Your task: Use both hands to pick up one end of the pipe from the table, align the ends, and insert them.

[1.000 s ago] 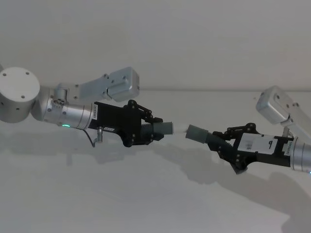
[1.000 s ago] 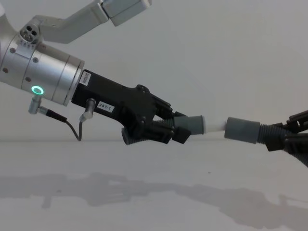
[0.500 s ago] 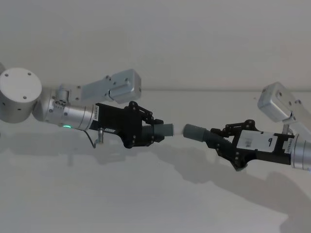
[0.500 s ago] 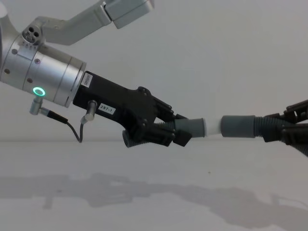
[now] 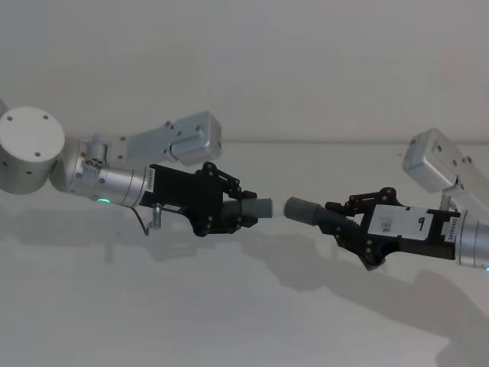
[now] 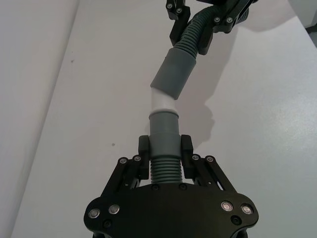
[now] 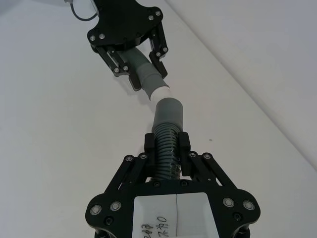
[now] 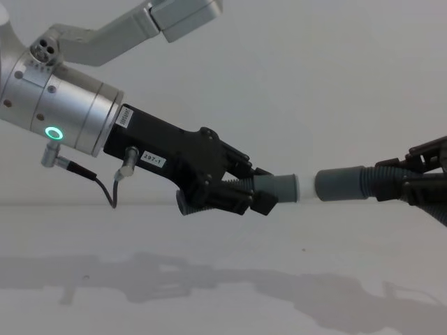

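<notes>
Both grippers hang above the white table [image 5: 229,321], each shut on a dark-grey pipe piece, the left on its smooth end collar, the right on the ribs behind the collar. My left gripper [image 5: 243,209] [image 8: 260,190] [image 6: 164,151] holds the piece whose end collar [image 8: 277,188] carries a narrow white tip [image 8: 305,188] [image 6: 162,101]. My right gripper [image 5: 338,218] [image 7: 167,148] [image 8: 408,183] holds the other piece, its grey end collar [image 5: 302,209] [image 8: 340,184] [image 7: 168,113] facing left. The white tip reaches the mouth of that collar. In the left wrist view the two pieces meet at a slight angle. Whether the tip sits inside I cannot tell.
A plain pale wall rises behind the table's far edge [image 5: 306,141]. Silver arm links, the left one [image 5: 172,138] and the right one [image 5: 435,157], stand over the table behind the grippers. Arm shadows [image 8: 209,283] lie on the surface below.
My right gripper has moved left and levelled its pipe piece, closing the gap between the two ends. The left gripper has barely shifted.
</notes>
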